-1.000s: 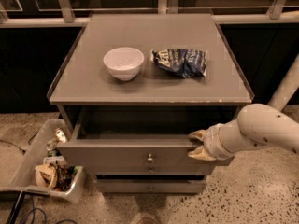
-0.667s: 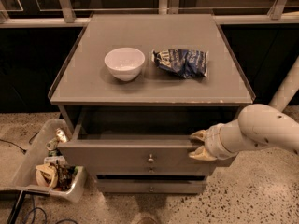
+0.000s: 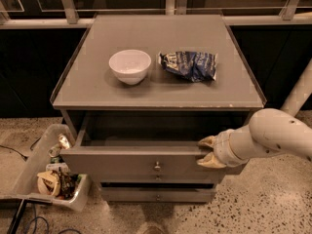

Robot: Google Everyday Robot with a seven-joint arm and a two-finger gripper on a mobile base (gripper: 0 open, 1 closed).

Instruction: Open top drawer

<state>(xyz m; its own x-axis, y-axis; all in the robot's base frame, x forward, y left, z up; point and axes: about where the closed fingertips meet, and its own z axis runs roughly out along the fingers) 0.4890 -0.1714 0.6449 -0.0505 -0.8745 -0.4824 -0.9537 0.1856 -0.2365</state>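
Grey top drawer point(image 3: 131, 164), white bowl point(image 3: 129, 66), tan-fingered claw point(image 3: 208, 151) at its front.

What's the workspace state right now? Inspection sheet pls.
Surface: grey cabinet top holds two items.
Job's things: top drawer pulled partly out, grey interior showing, knob at centre.
Clutter: white bowl and crumpled blue snack bag side by side on top.
Grippers: tool at the drawer front's right upper edge, one finger above the edge, one in front.
Cables: dark cords on floor, lower left.
Surroundings: bin of odds and ends left of cabinet; speckled floor.
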